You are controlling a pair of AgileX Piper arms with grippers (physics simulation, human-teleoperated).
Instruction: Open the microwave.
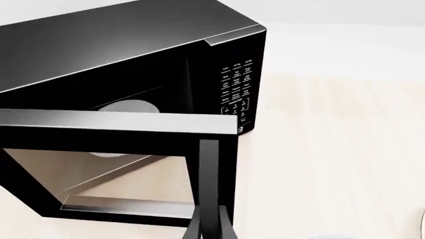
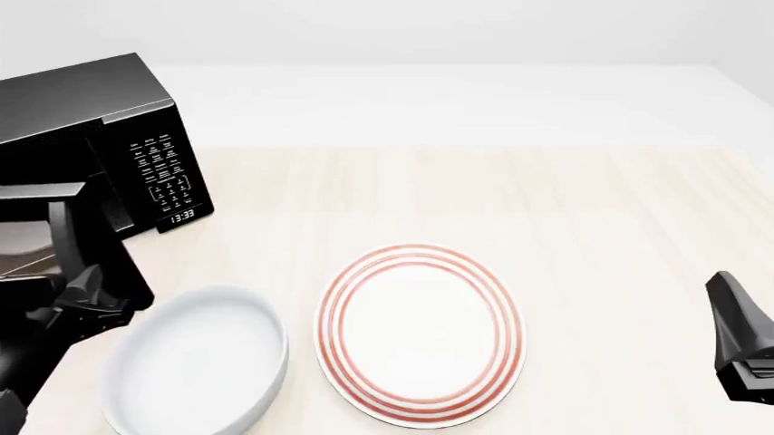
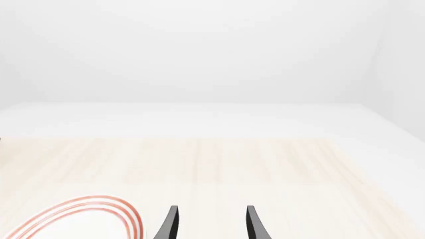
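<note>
The left gripper (image 2: 72, 272) is hard to see. In the front view it is a dark lump low by the table's (image 2: 581, 217) left edge, partly cut off, and it blends into the black door (image 1: 119, 124). In the left wrist view its fingers (image 1: 209, 199) show as one dark bar right at the free edge of the door, and they seem to be pinching that edge. The right gripper (image 3: 209, 224) is mostly cut off too. Only its two thin tips show, spread apart with nothing between them, over bare wood near the right edge.

The microwave (image 2: 109, 118) sits at the far left corner of the table. It is a big black box. Its door is swung partway open, so the round turntable (image 1: 126, 107) shows inside, pale and dim. The glass in the door lets the wood show through. The keypad (image 2: 163, 172) has tiny white words, too small to read. The little clock (image 2: 181, 216) looks like it says 13:33.

A white bowl (image 2: 194, 367) sits near the front left corner. A plate (image 2: 421, 331) with red rings lies just beside it.
</note>
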